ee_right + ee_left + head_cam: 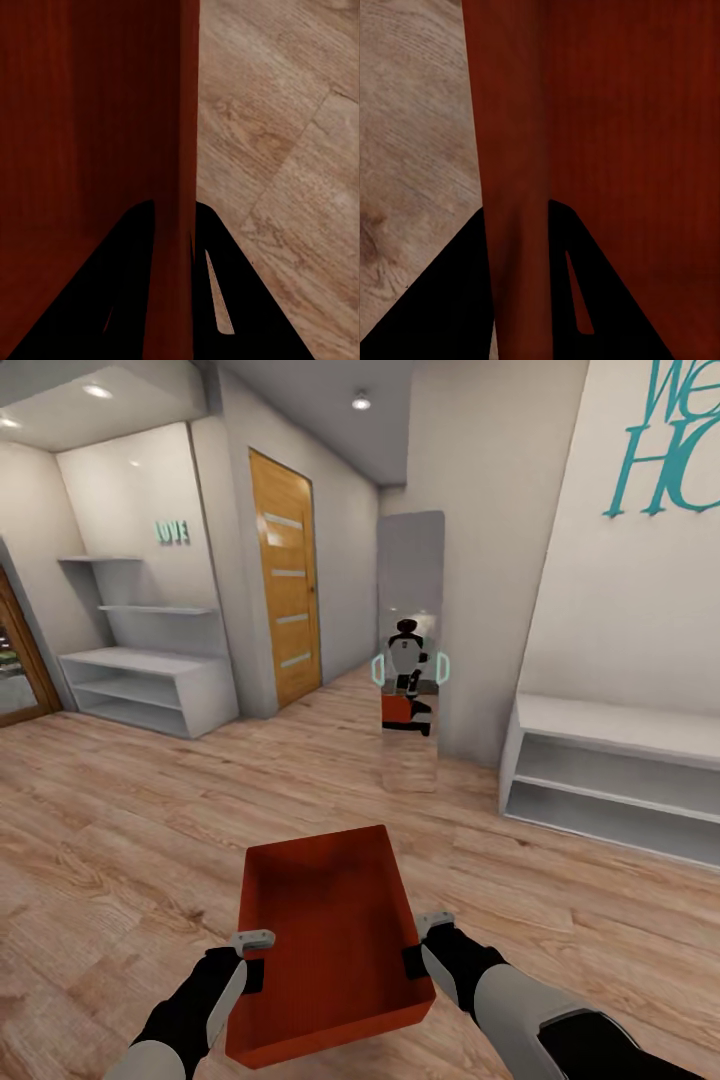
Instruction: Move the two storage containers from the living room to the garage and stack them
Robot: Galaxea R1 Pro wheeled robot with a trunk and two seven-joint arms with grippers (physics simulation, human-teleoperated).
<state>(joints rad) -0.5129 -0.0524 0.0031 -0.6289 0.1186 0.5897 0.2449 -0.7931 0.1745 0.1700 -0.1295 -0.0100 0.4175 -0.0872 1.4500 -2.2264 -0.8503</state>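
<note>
I hold one red-orange lidless storage container (325, 935) in front of me, above a light wood-plank floor (120, 830). My left gripper (252, 955) is shut on its left wall and my right gripper (425, 945) is shut on its right wall. In the left wrist view the red wall (514, 150) runs between the dark fingers of the left gripper (521, 300). The right wrist view shows the same: the wall (176, 112) is pinched in the right gripper (174, 300). The box is empty. The other container and the garage are out of view.
A wooden door (288, 590) stands ahead on the left, down a corridor. A tall mirror (410, 650) straight ahead reflects me with the box. White shelves (150, 685) stand at the left and a low white shelf unit (610, 770) at the right.
</note>
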